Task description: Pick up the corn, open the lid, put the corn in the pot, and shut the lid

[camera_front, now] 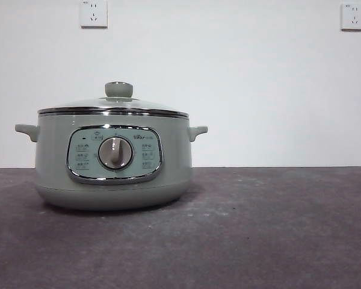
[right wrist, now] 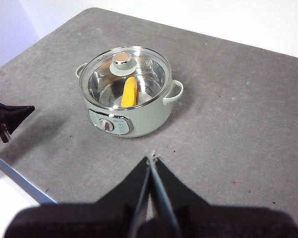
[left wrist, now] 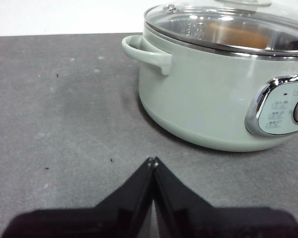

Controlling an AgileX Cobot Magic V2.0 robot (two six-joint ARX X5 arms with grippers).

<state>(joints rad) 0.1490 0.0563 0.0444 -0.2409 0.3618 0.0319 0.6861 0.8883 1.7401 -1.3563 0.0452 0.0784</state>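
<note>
My left gripper (left wrist: 152,162) sits closest to its camera, jaws pressed together on nothing, low over the table just beside the pot (left wrist: 208,99) on its handle side. My right gripper (right wrist: 152,158) is likewise closed and empty, held high and well back on the near side of the pot, looking down on it.

The corn (right wrist: 129,92) already lies inside the pot, seen through the glass, and the lid (right wrist: 124,74) rests flat on the rim with its green knob (camera_front: 118,90) upright at the centre. By my judgement the task is all but done; what remains is only to keep both arms clear. If I did anything more, I would check that the steel rim sits evenly all round, as it appears to from the front, and avoid brushing the side handle (left wrist: 146,52) with my left jaws.

The table (camera_front: 277,229) is dark grey and mottled, with a few small specks. Behind it stands a plain white wall with two sockets (camera_front: 94,13) high up.
</note>
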